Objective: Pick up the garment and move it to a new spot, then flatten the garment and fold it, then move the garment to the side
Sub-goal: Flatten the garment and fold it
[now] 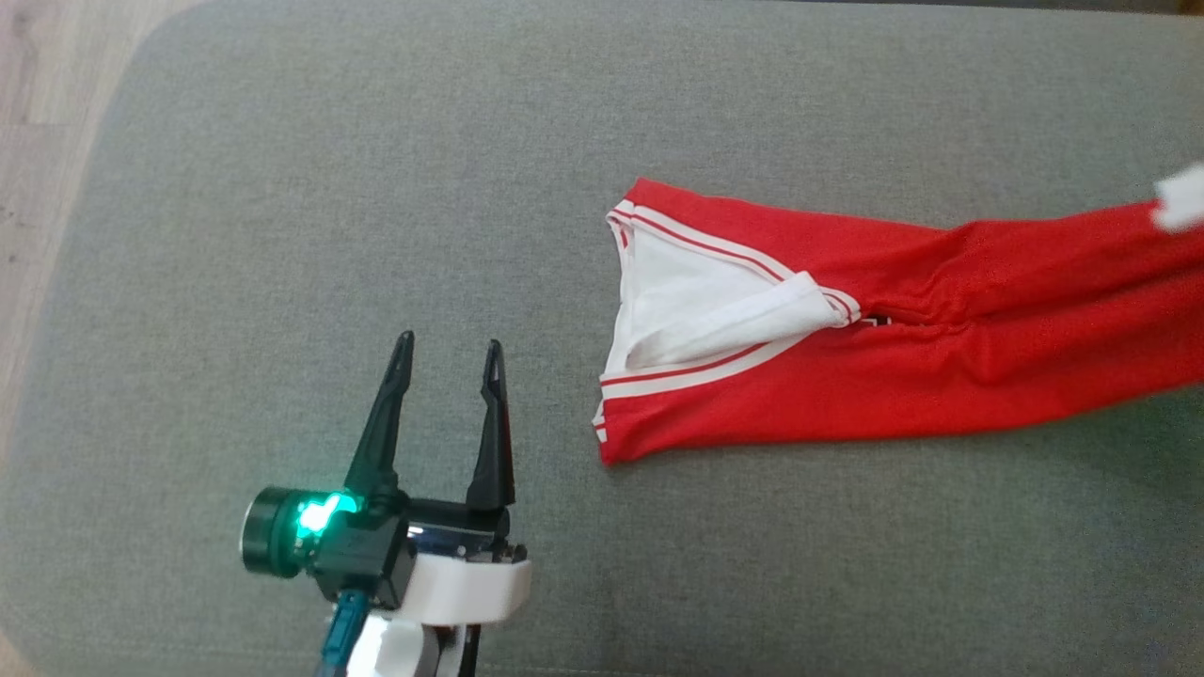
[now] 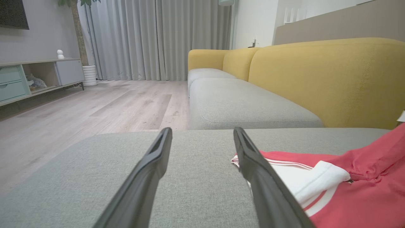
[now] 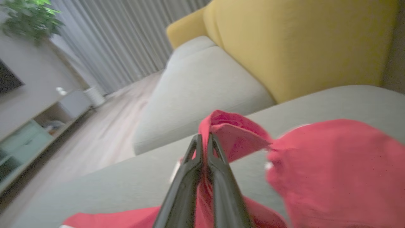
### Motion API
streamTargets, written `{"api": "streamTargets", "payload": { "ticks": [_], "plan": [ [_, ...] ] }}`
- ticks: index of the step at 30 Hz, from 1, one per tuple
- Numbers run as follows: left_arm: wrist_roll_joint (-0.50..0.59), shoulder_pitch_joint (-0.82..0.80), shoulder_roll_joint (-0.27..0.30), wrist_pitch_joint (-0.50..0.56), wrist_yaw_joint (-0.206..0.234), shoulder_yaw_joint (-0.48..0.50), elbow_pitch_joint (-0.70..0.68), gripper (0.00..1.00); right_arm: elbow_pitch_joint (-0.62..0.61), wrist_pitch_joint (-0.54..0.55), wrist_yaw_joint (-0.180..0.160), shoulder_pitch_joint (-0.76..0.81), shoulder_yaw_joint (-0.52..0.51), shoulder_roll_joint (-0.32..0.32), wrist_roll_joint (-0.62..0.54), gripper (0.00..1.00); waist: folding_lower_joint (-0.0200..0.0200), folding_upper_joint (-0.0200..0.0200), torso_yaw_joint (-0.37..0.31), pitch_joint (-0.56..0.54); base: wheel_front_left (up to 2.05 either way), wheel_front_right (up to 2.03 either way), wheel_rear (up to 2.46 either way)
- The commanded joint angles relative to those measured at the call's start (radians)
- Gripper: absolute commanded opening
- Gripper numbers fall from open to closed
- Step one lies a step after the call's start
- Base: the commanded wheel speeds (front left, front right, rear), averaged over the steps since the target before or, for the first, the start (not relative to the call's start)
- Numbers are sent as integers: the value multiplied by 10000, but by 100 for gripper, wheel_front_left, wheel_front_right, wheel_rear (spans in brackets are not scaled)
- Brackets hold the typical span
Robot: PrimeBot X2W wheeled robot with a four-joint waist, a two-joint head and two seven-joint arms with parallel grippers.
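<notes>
The left end effector (image 1: 449, 343) lies level, released, beside the red garment (image 1: 894, 376); the right end effector (image 3: 205, 137) pinches a lifted fold.

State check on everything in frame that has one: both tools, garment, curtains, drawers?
left tool: open, holding nothing, beside the garment and apart from it.
right tool: shut on the garment's red fabric.
garment: stretched along the cushion, wrinkled, not folded, white lining turned out at one end.
curtains: drawn shut.
drawers: shut.
</notes>
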Motion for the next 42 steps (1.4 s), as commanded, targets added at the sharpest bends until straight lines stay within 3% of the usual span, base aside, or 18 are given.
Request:
{"api": "streamTargets", "payload": {
  "ticks": [1, 5, 9, 20, 21, 22, 23, 29, 37, 42],
  "plan": [
    [122, -140, -53, -49, -88, 351, -247, 100, -731, 160, -7, -441, 444, 105, 124, 0, 1, 0, 21, -47, 0, 0, 0],
    [147, -133, -142, -49, -254, 395, -149, 100, -1689, 534, -7, -639, 1581, 1179, 123, 0, 1, 0, 181, -130, 0, 0, 0],
    [166, -156, -213, -49, -361, 438, -87, 100, -1758, 730, -7, -918, 2960, 1924, 7, 0, 1, 0, 465, -92, 0, 0, 0],
    [111, -278, -323, -49, -470, 271, 88, 100, 302, 290, -7, -1635, 6029, 2289, 207, 0, 1, 0, 1650, 206, 0, 0, 0],
    [92, -272, -326, -49, -459, 283, 94, 100, 467, 268, -7, -1646, 6303, 2290, 327, 11, 1, 0, 1708, 220, 0, 0, 0],
    [72, -257, -329, -49, -450, 298, 108, 100, 612, 245, -7, -1648, 6568, 2291, 472, 72, 1, 0, 1746, 223, 0, 0, 0],
    [61, -246, -331, -49, -449, 313, 128, 100, 727, 145, -7, -1648, 6756, 2292, 642, 100, 1, 0, 1768, 216, 0, 0, 0],
    [-17, -237, -337, -49, -403, 392, 229, 100, 881, -985, -7, -1769, 7078, 2294, 1070, 100, 1, 0, 1672, 19, 0, 0, 0],
    [-82, -55, -339, -49, -529, 589, 312, 100, 1015, -3040, -7, -1176, 5050, 2011, -681, 100, 1, 0, 814, -794, 0, 0, 0],
    [-114, 229, -339, -49, -673, 818, 481, 100, 1453, -3958, -7, -128, 4518, 1574, -1202, 100, 1, 0, 272, -1385, 0, 0, 0]
  ]
}}
